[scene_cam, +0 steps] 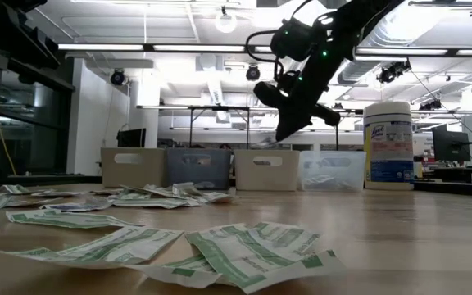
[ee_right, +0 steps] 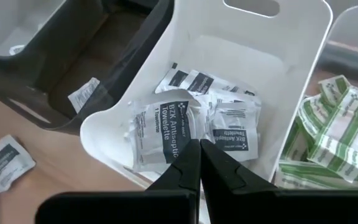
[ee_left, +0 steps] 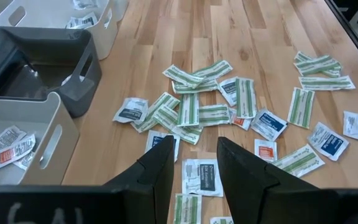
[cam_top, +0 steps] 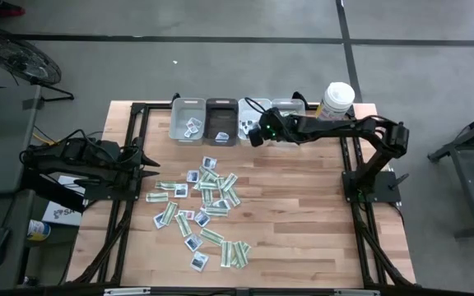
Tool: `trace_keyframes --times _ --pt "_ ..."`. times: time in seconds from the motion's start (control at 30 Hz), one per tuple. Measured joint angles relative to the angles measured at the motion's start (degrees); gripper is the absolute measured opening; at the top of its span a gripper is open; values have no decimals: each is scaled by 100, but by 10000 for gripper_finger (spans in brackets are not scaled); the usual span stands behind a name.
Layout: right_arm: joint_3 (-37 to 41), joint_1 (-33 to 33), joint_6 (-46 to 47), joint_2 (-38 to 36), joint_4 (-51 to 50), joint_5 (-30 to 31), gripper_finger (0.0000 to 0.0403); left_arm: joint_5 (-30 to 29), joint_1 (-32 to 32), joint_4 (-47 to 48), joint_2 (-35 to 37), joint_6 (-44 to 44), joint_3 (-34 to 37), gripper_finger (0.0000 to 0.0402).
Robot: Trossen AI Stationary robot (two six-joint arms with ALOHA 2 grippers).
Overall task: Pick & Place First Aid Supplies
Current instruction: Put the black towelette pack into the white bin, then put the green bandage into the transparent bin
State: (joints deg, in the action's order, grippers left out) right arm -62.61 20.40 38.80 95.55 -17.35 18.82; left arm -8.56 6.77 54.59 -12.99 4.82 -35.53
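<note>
The first aid supplies [cam_top: 208, 201] lie scattered flat on the wooden table's middle: green-and-white strips and white packets with dark-blue marks [ee_left: 197, 109]. My right gripper [ee_right: 197, 158] is shut on one white, blue-printed packet [ee_right: 163, 127] over the white bin [ee_right: 278, 74] at the far edge. That bin holds more such packets. In the high view this gripper [cam_top: 253, 136] hovers at the bin's near side. At the table's left edge my left gripper [ee_left: 194, 168] waits open, with nothing between its fingers, raised above the table and pointing toward the pile. My right gripper pinches the white packet by its edge [ee_right: 184, 144] between its two shut fingertips. The fingers slant downward toward the far bins. The packet is lifted clear and sits above the white bin's near rim and the packets inside.
Four bins stand in a row at the far edge: a light grey one [cam_top: 188, 121], a dark one [cam_top: 221, 121], the white one [cam_top: 252, 117] and a clear one [cam_top: 288, 111] holding green strips. A tall white canister [cam_top: 336, 100] stands right of them. Bare wood lies at the right.
</note>
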Motion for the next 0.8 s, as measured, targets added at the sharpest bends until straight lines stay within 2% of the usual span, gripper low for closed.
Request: trace_keyframes --times 0.23,0.5,0.63,0.8 --pt "0 0 -105 0 -2 -37 18 -9 1 -46 0 2 0 119" --pt "0 63 319 0 0 -169 103 -14 1 -43 0 2 0 119" --pt "0 83 397 -46 104 -492 131 -9 -1 -42 0 2 0 119" --pt "0 7 -132 -142 296 -1283 137 101 1 -37 0 2 0 119"
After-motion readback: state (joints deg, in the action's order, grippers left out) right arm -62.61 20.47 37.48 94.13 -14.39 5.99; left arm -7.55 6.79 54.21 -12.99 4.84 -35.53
